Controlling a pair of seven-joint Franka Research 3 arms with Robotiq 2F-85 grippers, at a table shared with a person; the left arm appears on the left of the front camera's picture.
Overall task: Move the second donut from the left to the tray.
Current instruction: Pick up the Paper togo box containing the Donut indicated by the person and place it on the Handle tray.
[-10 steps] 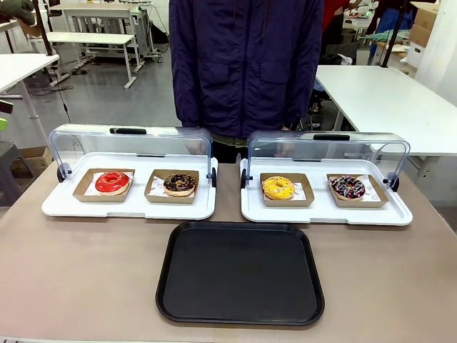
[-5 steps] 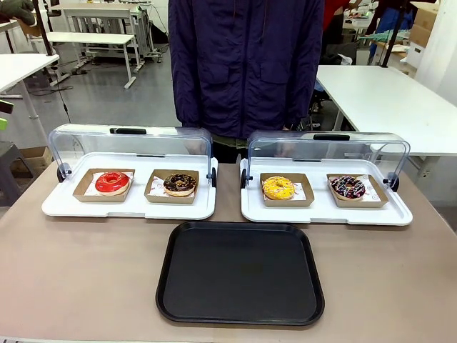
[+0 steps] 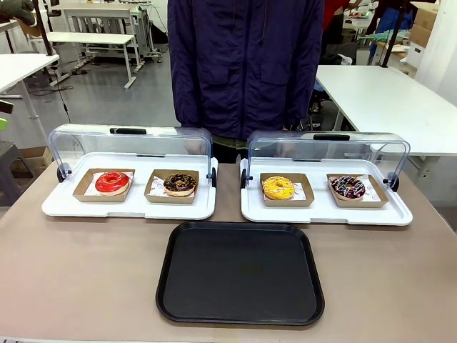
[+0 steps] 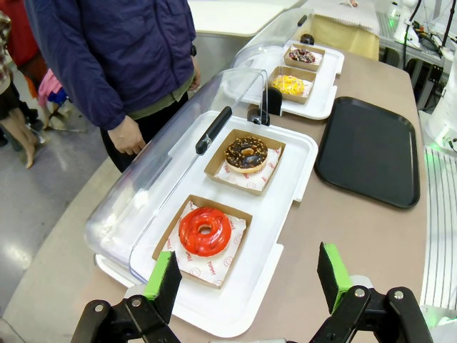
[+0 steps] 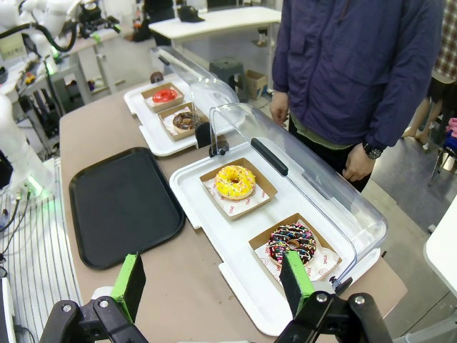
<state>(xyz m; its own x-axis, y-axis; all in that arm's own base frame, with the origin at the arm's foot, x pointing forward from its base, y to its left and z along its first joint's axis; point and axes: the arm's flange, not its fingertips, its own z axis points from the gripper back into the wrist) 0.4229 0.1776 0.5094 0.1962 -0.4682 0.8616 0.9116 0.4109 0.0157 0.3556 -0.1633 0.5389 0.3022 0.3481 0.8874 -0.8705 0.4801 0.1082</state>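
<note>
Left gripper (image 4: 248, 275), black with green pads: jaws spread wide and holding nothing, poised above the near left end of the brown table (image 3: 78, 271). Right gripper (image 5: 213, 275): likewise wide open and empty, above the table's right end.

The ring donut with dark chocolate glaze and tan crumb bits (image 3: 179, 184) sits in a small brown cardboard carton (image 3: 171, 196) lined with white paper. This carton rests on the right half of the left white plastic display tray (image 3: 128, 209). Just to its left, in a matching carton, lies a red-glazed ring donut (image 3: 112, 181).

The clear domed lid with a black handle (image 3: 132, 146) is swung up and back, standing along the display tray's far edge. The tray's near side is thus open toward the robot.

The large flat black plastic serving tray (image 3: 239, 275), a rounded rectangle with a raised rim, lies bare at the table's middle, nearer the robot. The low front lip of the white tray and a strip of table lie between it and the chocolate donut.

A second white display tray (image 3: 325, 214), lid also raised, holds a yellow-glazed donut (image 3: 278, 187) and a dark sprinkled donut (image 3: 348, 186). A person in a dark blue jacket (image 3: 246, 64) stands at the far side.
</note>
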